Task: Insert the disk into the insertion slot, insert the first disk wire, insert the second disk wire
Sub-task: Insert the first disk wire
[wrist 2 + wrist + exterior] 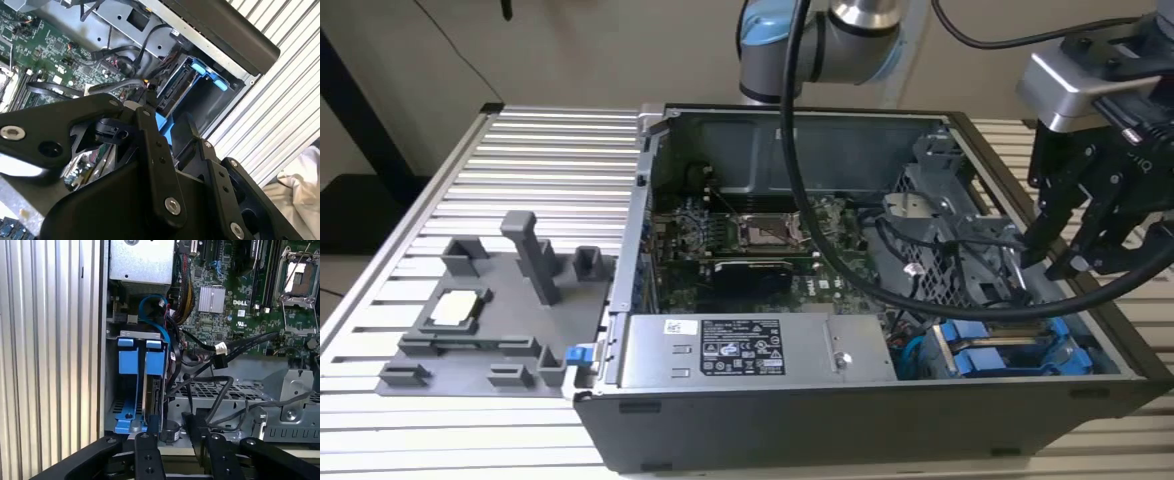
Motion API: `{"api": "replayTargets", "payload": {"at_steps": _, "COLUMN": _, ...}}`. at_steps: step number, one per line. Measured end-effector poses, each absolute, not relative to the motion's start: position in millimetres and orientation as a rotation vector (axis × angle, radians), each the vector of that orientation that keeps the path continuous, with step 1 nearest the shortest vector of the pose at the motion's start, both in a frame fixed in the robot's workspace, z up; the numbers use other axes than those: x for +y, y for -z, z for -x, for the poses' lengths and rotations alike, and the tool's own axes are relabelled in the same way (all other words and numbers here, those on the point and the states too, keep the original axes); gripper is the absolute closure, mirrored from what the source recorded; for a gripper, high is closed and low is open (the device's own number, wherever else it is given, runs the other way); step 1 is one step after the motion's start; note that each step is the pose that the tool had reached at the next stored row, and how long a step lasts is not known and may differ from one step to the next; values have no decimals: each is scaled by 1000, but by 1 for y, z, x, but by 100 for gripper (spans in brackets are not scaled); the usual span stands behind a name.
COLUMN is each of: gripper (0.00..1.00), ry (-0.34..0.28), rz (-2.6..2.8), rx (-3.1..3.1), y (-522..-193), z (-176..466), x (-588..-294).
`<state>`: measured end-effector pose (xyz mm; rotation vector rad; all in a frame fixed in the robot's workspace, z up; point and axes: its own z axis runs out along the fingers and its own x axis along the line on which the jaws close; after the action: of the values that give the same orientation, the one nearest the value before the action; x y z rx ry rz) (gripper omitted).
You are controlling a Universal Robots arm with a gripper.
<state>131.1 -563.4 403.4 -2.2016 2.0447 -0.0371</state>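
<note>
1. Found the gripper (172, 424) low over the drive-cage corner of the open computer case (854, 435), fingers parted and clamping nothing, one fingertip near the closer end of the disk.
2. Saw the disk (152, 390) standing on edge inside the insertion slot (130, 390), hemmed in by blue rails, with a blue caddy tab at the far end. Could not tell whether seated fully home.
3. Noted a black wire with a white-tagged plug (220, 347) lying loose above the grey cage, apart from the disk and plugged into nothing visible. Noted the power-supply box (747, 350) just beyond the slot and the motherboard (240, 305) alongside.
4. Judged the disk stiff, dense and fairly heavy for so flat a thing, with smooth metal faces likely slippery under hard fingertips. Judged the innards fragile, vulnerable to knocks or a skewed push.
5. Judged the blue caddy frame the safest hold. Best pinched across the plastic edges or pressed on the end tab, square to the rails, never on the broad faces or the connector end.
6. Judged the wire light and limp, apt to flop and twist. Better gripped by the rigid plug body than by the cord, and kept square to spare the contacts.
</note>
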Motion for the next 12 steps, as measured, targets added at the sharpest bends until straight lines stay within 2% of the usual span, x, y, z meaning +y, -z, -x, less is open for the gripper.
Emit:
{"api": "replayTargets", "payload": {"at_steps": 5, "gripper": 60, "ry": 44, "rz": 2248, "rx": 1980, "y": -401, "z": -130, "x": -562}}
{"api": "replayTargets", "payload": {"at_steps": 12, "gripper": 60, "ry": 113, "rz": 2217, "rx": 1943, "y": -397, "z": -115, "x": -560}}
